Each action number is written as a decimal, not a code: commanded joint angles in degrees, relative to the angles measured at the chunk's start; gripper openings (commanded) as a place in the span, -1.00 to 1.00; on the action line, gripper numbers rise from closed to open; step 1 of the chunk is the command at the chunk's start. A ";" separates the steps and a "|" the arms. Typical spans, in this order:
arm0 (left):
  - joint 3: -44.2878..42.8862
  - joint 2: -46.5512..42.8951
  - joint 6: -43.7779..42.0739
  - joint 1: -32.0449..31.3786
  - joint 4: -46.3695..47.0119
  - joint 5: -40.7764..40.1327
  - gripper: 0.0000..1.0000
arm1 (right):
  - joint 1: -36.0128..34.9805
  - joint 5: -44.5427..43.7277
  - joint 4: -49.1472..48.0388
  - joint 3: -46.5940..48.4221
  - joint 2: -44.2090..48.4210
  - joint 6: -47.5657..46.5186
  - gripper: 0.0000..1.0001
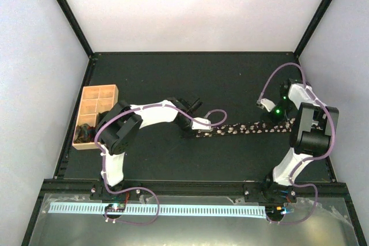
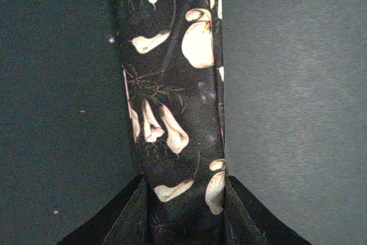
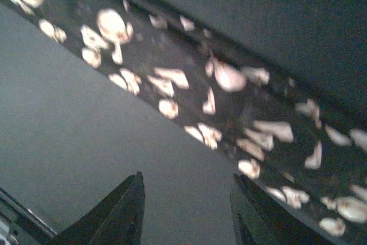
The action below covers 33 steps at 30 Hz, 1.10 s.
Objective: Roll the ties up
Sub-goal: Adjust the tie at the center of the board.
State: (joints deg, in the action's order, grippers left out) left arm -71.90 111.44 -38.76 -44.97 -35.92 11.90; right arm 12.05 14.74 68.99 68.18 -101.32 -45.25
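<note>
A dark tie [image 1: 242, 129] with pale flower speckles lies stretched left to right across the black table. My left gripper [image 1: 198, 128] is at its left end. In the left wrist view the tie [image 2: 172, 84] runs up from between the two fingers [image 2: 123, 219], which stand wide apart on either side of it, so the left gripper [image 2: 184, 202] is open around it. My right gripper [image 1: 275, 119] hovers over the tie's right end. In the right wrist view it [image 3: 186, 187] stands open with only bare table between the fingers [image 3: 123, 213], and the tie [image 3: 189, 90] crosses diagonally just beyond their tips.
A tan wooden compartment tray [image 1: 92, 99] sits at the table's left edge, with a dark bundle [image 1: 85, 133] in its nearest compartment. Purple cables [image 1: 216, 113] loop along both arms. Black frame posts rise at the table's far corners.
</note>
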 commanded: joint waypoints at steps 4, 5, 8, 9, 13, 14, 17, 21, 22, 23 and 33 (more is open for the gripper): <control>-3.82 2.26 -0.62 1.39 0.45 -3.82 -0.29 | -5.07 3.70 -6.09 3.40 -6.74 7.72 -0.17; -4.20 2.40 -0.94 1.40 0.28 -3.86 -0.29 | -5.15 2.25 -6.96 3.18 -7.41 7.80 -0.17; -5.17 3.08 -1.62 1.38 0.07 -3.86 -0.28 | -4.97 -2.87 -9.26 0.73 -8.31 7.09 -0.20; -5.50 3.27 -1.78 1.38 -0.08 -3.51 -0.28 | -4.63 -5.05 -10.15 -0.21 -8.36 6.87 -0.22; -6.37 3.99 -2.12 1.13 0.07 -2.04 -0.27 | -2.33 -9.55 -10.94 -2.69 -8.26 5.92 -0.23; -6.62 4.32 -2.04 0.94 0.26 -1.62 -0.27 | -0.54 -10.05 -10.45 -3.12 -7.89 5.43 -0.24; -7.68 5.25 -1.48 0.23 0.29 -1.21 -0.26 | 1.46 -11.08 -9.67 -5.06 -5.79 3.37 -0.23; -9.23 6.35 0.70 -0.20 -0.09 0.68 -0.26 | 1.72 -10.69 -9.15 -5.79 -4.00 2.72 -0.23; -9.07 6.03 1.12 -0.20 0.04 1.28 -0.26 | 1.74 -9.81 -9.22 -4.91 -4.02 3.29 -0.23; -8.74 5.43 1.63 -0.16 0.33 1.67 -0.25 | 1.74 -8.60 -8.79 -3.23 -4.37 4.06 -0.21; 1.31 -12.99 5.98 4.56 9.00 9.24 0.77 | 1.56 9.70 0.83 13.92 3.38 4.88 0.30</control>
State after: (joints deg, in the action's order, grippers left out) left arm -72.79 108.71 -35.16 -42.85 -32.49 15.57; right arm 13.54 16.38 65.67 77.56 -104.36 -39.83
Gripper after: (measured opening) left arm 0.788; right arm 0.597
